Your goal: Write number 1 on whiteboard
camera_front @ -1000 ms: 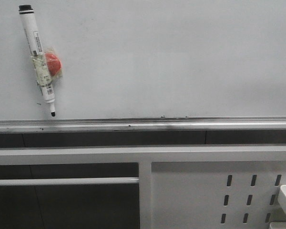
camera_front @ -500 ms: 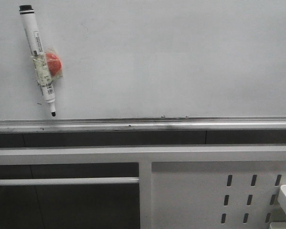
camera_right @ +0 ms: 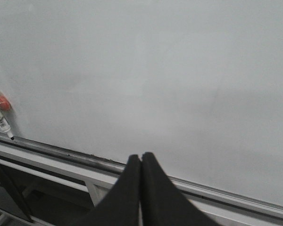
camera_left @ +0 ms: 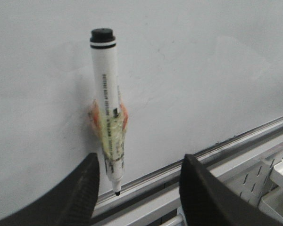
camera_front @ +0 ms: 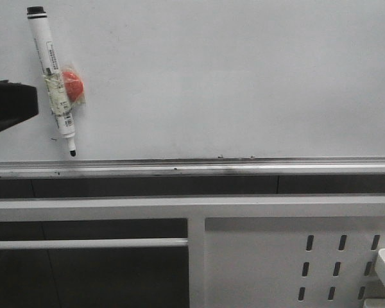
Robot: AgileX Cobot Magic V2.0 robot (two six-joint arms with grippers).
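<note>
The left gripper [camera_left: 139, 188], jaws wide apart and empty, faces the marker [camera_left: 107, 106] stuck on the whiteboard [camera_front: 244, 77]. The right gripper [camera_right: 141, 162] is closed on nothing.

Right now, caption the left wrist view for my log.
Open left hand faces the taped marker stuck on the blank whiteboard.

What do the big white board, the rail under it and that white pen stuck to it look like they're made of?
The large white board looks glossy, coated, faintly smudged. The silver rail looks like brushed metal, by its sheen. The white black-capped marker pen seems smooth plastic, wrapped in yellowish clear tape.
</note>
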